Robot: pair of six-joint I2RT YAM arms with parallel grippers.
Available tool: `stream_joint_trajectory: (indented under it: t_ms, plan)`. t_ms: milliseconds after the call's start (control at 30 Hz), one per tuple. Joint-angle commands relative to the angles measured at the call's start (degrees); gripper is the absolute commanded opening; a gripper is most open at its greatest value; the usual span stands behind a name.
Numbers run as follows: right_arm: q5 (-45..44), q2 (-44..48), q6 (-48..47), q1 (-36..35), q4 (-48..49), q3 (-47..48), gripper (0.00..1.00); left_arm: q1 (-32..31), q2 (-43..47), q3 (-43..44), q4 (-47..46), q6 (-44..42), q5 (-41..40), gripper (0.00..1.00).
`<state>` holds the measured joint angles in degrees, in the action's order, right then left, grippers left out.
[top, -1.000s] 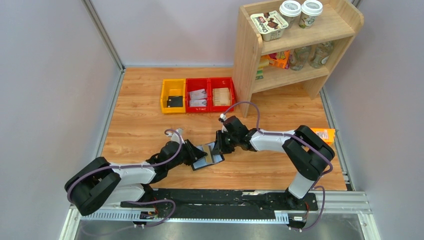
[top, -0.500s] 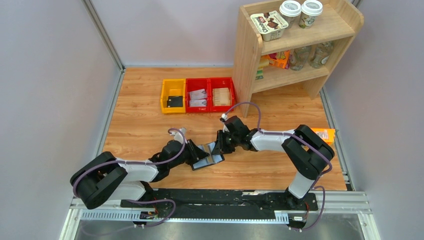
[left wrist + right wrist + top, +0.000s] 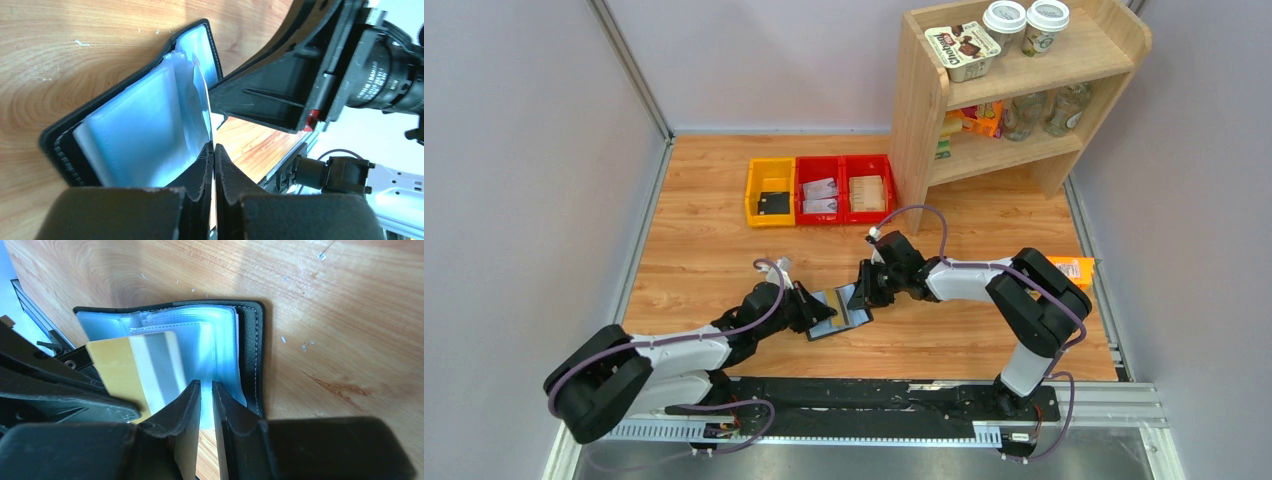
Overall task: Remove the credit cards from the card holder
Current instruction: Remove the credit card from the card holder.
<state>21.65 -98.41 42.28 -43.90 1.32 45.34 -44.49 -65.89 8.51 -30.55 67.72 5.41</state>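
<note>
A light wooden table (image 3: 704,260) seen from above, with two black and white robot arms reaching in from its near edge. Along the far side sit a yellow plastic bin (image 3: 770,192) holding something dark, a middle red plastic bin (image 3: 820,190) with whitish cards, and an end red plastic bin (image 3: 868,188) with pale tan pieces. To the right of them stands a wooden two-tier shelf (image 3: 919,110) carrying cups, a tub and jars. A small orange carton (image 3: 1072,270) lies at the right edge. All of these are well apart from the work. At the table's centre, between the two grippers, the small black bifold card holder (image 3: 836,318) lies open, showing pale blue-grey clear sleeves and a stitched black rim. The right gripper (image 3: 864,292) has its fingers nearly together, resting on the sleeves. A gold-coloured credit card (image 3: 131,365) with a grey stripe sticks partly out of the sleeves toward the left. The left gripper (image 3: 211,148) is closed on its thin edge.
</note>
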Motion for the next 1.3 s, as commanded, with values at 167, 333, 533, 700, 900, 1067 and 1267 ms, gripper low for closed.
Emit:
stream_joint_trajectory:
  t_ms: [167,333,533,700,900,1067,1267]
  plan:
    - [-3.72,-3.81,0.17,0.66,-2.38,-1.48,0.22,-0.16,15.69,-0.78,13.66,-0.49,-4.26,0.05]
    - [-3.19,-2.32,-0.36,0.92,-3.43,-0.52,0.23,-0.16,22.11,3.51,30.24,-8.36,-5.23,0.00]
    - [-2.93,3.91,-1.15,1.01,-8.08,2.90,0.29,-2.00,24.76,20.63,49.50,-26.99,-13.21,0.00]
    - [-5.04,11.73,-3.43,1.80,-14.85,8.00,0.47,-8.24,20.01,31.47,56.02,-41.24,-21.66,0.00]
    - [-6.00,21.84,-0.98,4.35,-19.86,9.33,0.70,-16.76,14.39,39.03,57.88,-53.46,-35.80,0.00]
    - [-8.99,32.65,4.29,4.88,-20.83,7.48,0.82,-23.09,9.30,42.81,56.83,-62.44,-48.72,0.00]
    - [-6.28,37.06,12.37,4.88,-18.47,7.22,0.85,-27.05,4.99,43.87,48.05,-72.37,-53.04,0.00]
